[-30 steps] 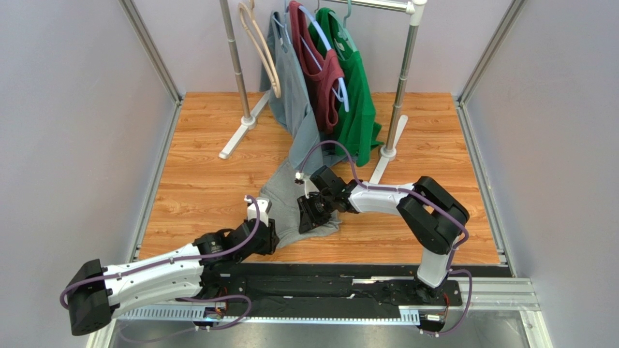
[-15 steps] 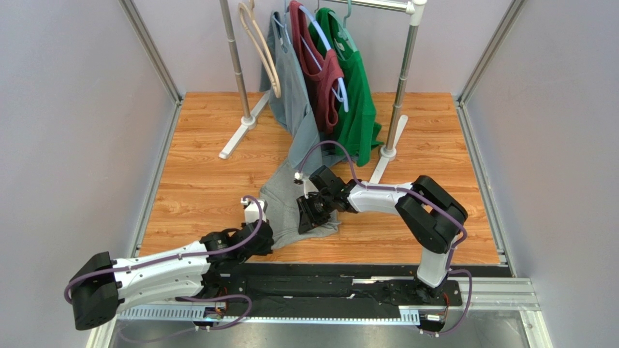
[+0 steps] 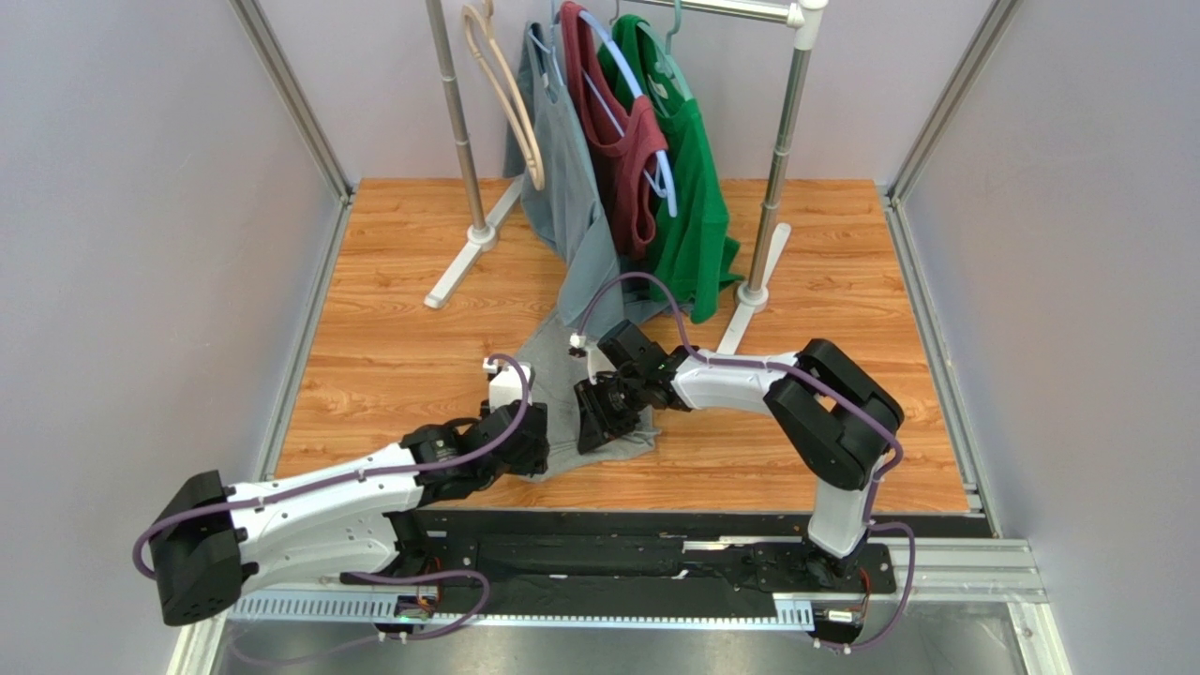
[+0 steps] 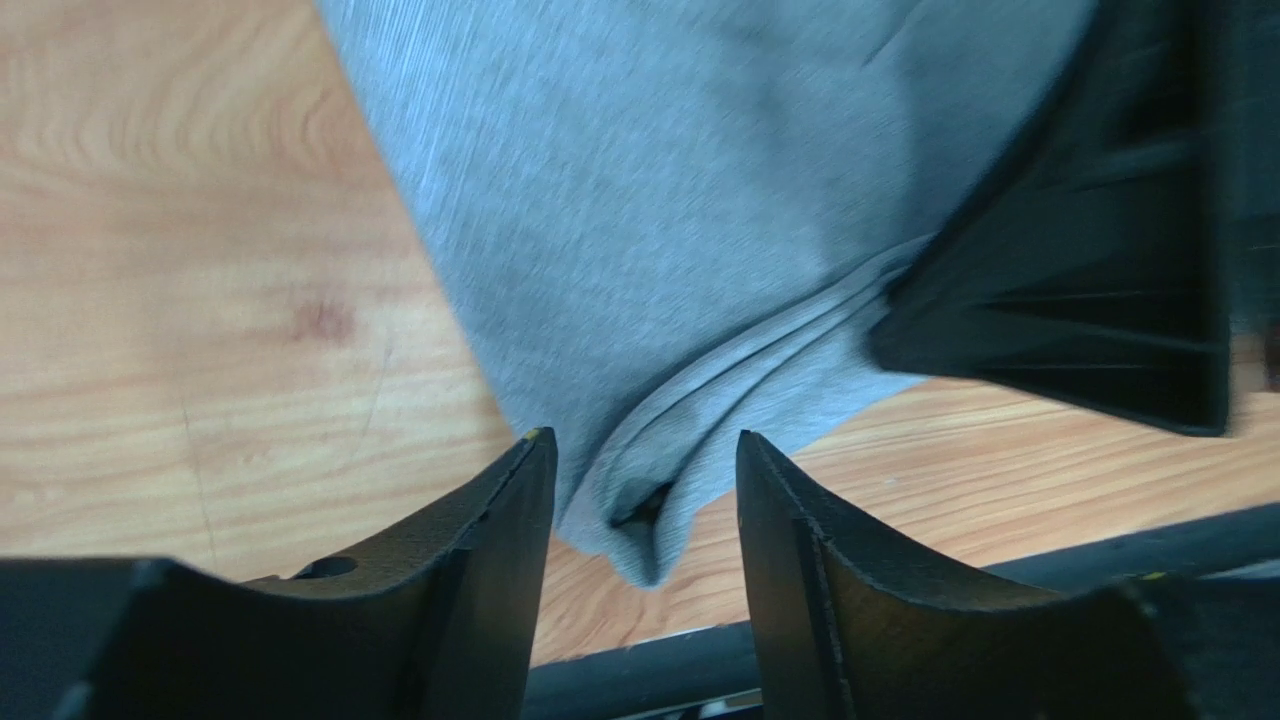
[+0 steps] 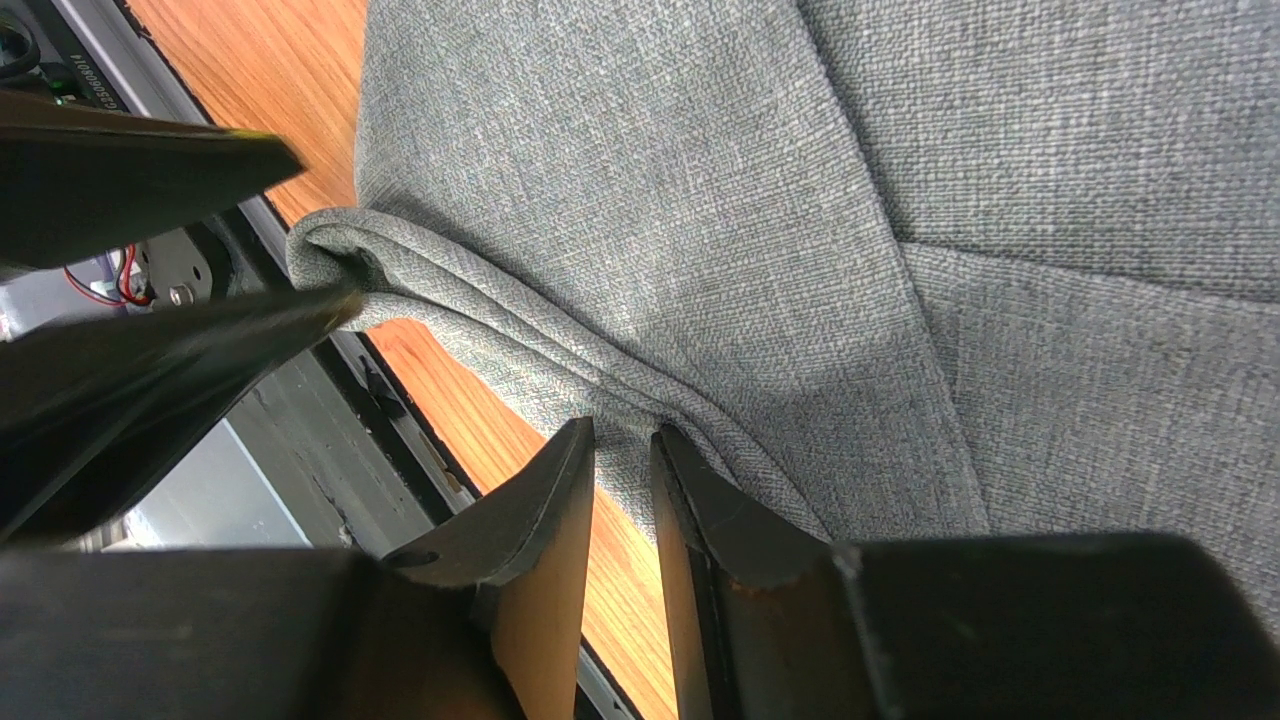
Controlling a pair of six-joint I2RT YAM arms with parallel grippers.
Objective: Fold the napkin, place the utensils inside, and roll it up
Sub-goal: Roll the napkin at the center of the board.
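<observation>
**Change since the earlier view.** The left gripper (image 4: 640,450) is further forward than a second ago. It has moved only a little and is still at the napkin's (image 3: 561,369) near-left corner. Its forearm has swung inward behind it. The right gripper (image 5: 621,435) and the cloth's outline are almost unchanged.

**Napkin, location.** Heather-grey cloth lying flat on the wooden table, centre, between the two grippers and in front of the clothes rack (image 3: 779,155).

**Napkin, orientation.** The long axis runs near to far. The broad end lies towards the arms, and the cloth narrows as it reaches towards the rack. There it meets a hanging grey garment (image 3: 557,141), and the join cannot be made out. The near hem is doubled over into a soft ridge that ends in a folded corner pointing at the left arm.

**Left gripper.** Jaws apart, standing either side of that folded corner without clamping it.

**Right gripper.** Jaws nearly together, pinching the doubled hem further along, at the napkin's near-right part.
</observation>
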